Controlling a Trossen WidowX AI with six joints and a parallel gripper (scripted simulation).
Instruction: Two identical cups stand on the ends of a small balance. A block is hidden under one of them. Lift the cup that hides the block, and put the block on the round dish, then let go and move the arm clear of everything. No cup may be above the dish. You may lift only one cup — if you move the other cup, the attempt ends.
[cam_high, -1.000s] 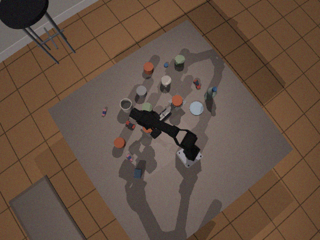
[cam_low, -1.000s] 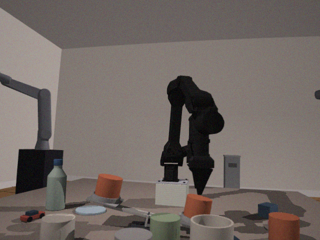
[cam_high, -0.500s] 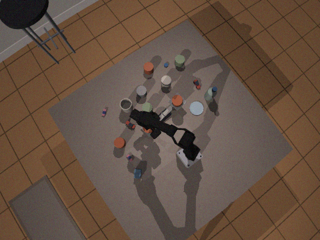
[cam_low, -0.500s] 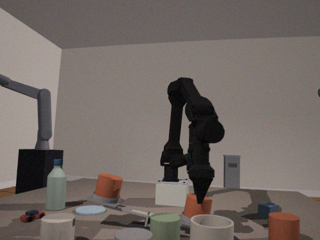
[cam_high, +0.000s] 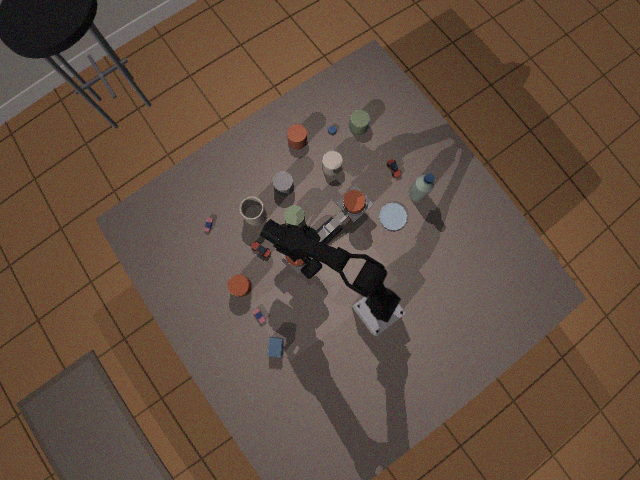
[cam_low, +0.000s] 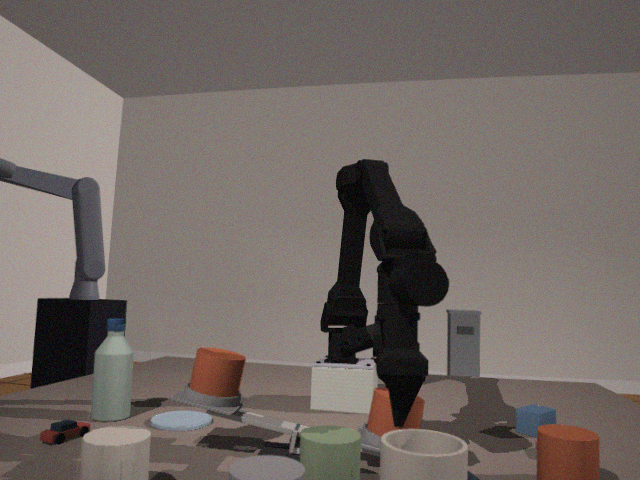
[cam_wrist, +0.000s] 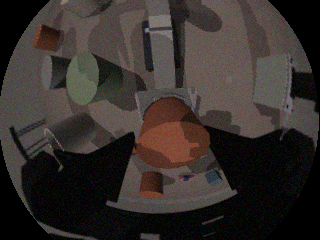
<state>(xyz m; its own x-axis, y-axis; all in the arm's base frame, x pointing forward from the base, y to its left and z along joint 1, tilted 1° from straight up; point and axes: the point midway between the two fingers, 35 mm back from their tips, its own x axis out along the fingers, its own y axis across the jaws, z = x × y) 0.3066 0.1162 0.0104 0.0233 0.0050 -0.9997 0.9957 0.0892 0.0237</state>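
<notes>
Two orange cups stand upside down on the ends of a grey balance (cam_high: 333, 224) (cam_low: 268, 421) (cam_wrist: 159, 34). The far cup (cam_high: 354, 201) (cam_low: 217, 372) sits on the higher end. The near cup (cam_high: 294, 262) (cam_low: 381, 411) (cam_wrist: 172, 135) sits on the lower end. My gripper (cam_high: 292, 253) (cam_low: 403, 408) (cam_wrist: 168, 132) is open and points straight down over the near cup, one finger on each side of it. The pale blue round dish (cam_high: 392, 215) (cam_low: 180, 420) lies beside the far cup. A blue block shows.
A green cylinder (cam_high: 294, 214) (cam_low: 329, 449) (cam_wrist: 83, 79) and a white open cup (cam_high: 251, 209) (cam_low: 422, 454) stand close to the near cup. A toy car (cam_high: 261, 250), a bottle (cam_high: 421, 188) (cam_low: 112, 369), more cylinders and a blue cube (cam_high: 275, 347) lie around.
</notes>
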